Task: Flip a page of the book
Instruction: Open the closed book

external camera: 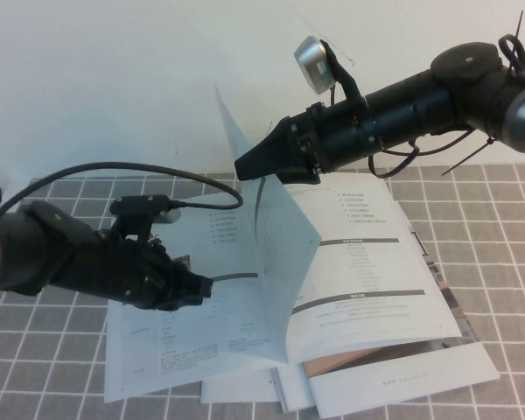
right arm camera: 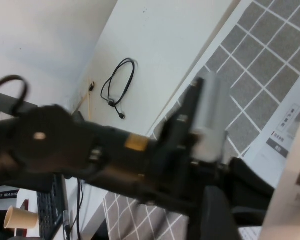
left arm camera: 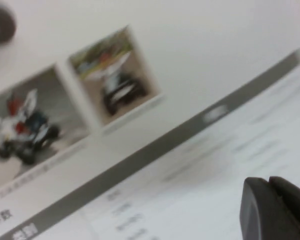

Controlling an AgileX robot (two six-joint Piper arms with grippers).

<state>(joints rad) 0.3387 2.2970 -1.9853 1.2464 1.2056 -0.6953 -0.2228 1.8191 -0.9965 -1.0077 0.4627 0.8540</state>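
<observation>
The right gripper [external camera: 245, 166] is hovering above the middle of the book [external camera: 367, 289], its fingers pressed together against the page [external camera: 276, 262], which is standing nearly upright over the spine. The left gripper [external camera: 201, 287] is moving low over the left-hand sheet, fingers pressed together and holding nothing. The book is lying open on the grey checked mat [external camera: 499, 254], on top of other brochures [external camera: 394, 378].
</observation>
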